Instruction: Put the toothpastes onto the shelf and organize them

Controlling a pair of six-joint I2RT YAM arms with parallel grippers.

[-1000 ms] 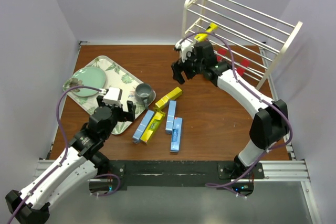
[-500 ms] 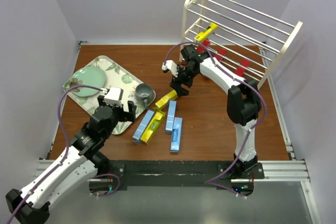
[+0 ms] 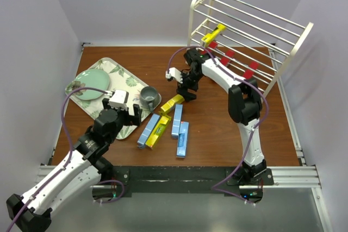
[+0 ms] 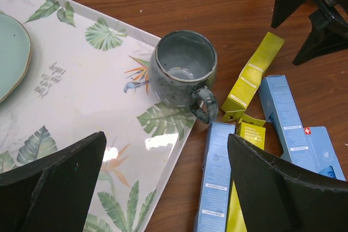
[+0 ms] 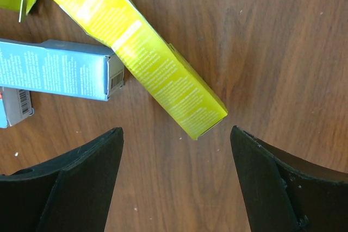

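Observation:
The cream-white shelf [image 3: 247,25] stands at the back right. It holds one yellow toothpaste box [image 3: 213,34] and three red ones [image 3: 225,57]. On the table lie a yellow box [image 3: 174,102], three light blue boxes [image 3: 177,120] and another yellow box [image 3: 158,131]. My right gripper [image 3: 187,92] is open and empty just above the far end of the yellow box [image 5: 152,69], with a blue box [image 5: 60,69] beside it. My left gripper [image 3: 130,113] is open and empty over the tray's near edge, beside a blue box [image 4: 217,183].
A leaf-patterned tray [image 3: 117,74] at the left holds a green plate [image 3: 91,82]. A grey mug [image 3: 149,96] sits on its right corner and also shows in the left wrist view [image 4: 182,74]. Purple walls close in the back and sides.
My right gripper came away from the shelf, leaving the yellow box there, and dropped over the yellow box on the table. The left arm barely moved.

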